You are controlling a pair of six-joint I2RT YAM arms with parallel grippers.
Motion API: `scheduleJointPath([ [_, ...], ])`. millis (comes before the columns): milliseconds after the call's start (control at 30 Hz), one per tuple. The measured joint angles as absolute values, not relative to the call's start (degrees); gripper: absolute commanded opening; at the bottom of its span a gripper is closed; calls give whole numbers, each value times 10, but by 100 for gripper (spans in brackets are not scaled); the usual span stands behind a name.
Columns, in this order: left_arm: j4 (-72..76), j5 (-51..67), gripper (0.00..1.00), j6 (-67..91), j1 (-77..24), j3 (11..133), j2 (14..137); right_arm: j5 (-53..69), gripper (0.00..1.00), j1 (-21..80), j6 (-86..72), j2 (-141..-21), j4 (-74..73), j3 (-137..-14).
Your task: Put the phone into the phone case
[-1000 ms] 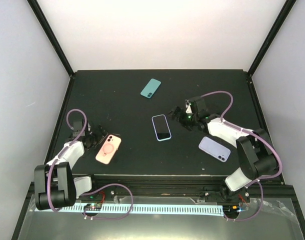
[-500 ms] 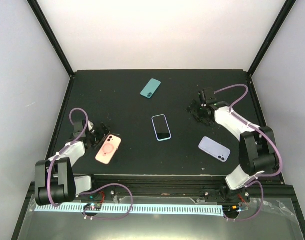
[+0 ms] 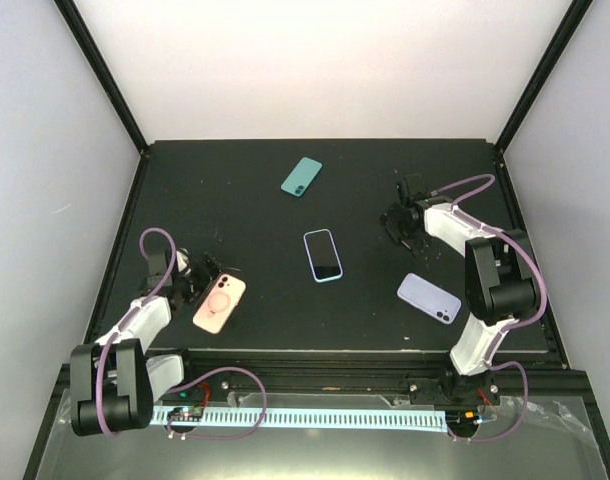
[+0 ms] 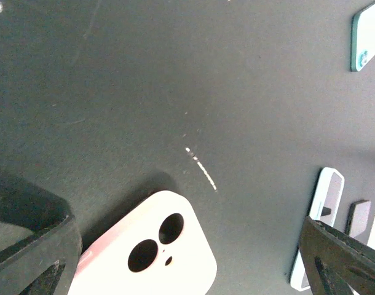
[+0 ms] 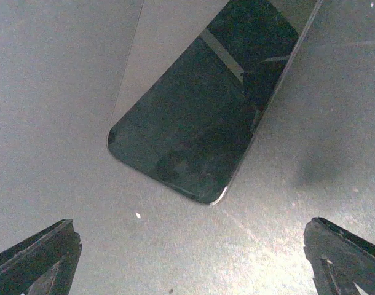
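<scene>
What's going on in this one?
Two robot arms are meant to put the slim black phone into the pink phone case, but neither is touched. The phone lies on the right of the black table, the case apart on its left. The left arm holds its jaws beside the pink ring-marked case, the right arm at the phone; both jaws are open and empty.

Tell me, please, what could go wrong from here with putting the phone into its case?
1. Either grip may be poor: the open left claw sits at the pink case, while the black phone lies at the right claw.
2. The black phone lies flat; its slim edge may slip from a claw.
3. The pink case seems to lie back up, so it may need turning.
</scene>
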State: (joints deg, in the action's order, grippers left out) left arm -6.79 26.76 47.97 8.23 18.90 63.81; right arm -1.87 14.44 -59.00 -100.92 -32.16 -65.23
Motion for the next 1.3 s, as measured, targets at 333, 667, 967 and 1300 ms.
scheduleJointPath([
  [333, -178, 233, 99, 479, 79, 201, 591, -24, 99, 130, -597, -1033, -327, -682],
  [667, -220, 223, 99, 485, 58, 185, 542, -36, 99, 121, -606, -1079, -349, -734],
  [967, -255, 225, 99, 509, 39, 168, 481, -70, 98, 118, -639, -1153, -430, -855],
  [1300, -276, 224, 99, 533, 11, 160, 452, -87, 99, 114, -679, -1192, -486, -894],
])
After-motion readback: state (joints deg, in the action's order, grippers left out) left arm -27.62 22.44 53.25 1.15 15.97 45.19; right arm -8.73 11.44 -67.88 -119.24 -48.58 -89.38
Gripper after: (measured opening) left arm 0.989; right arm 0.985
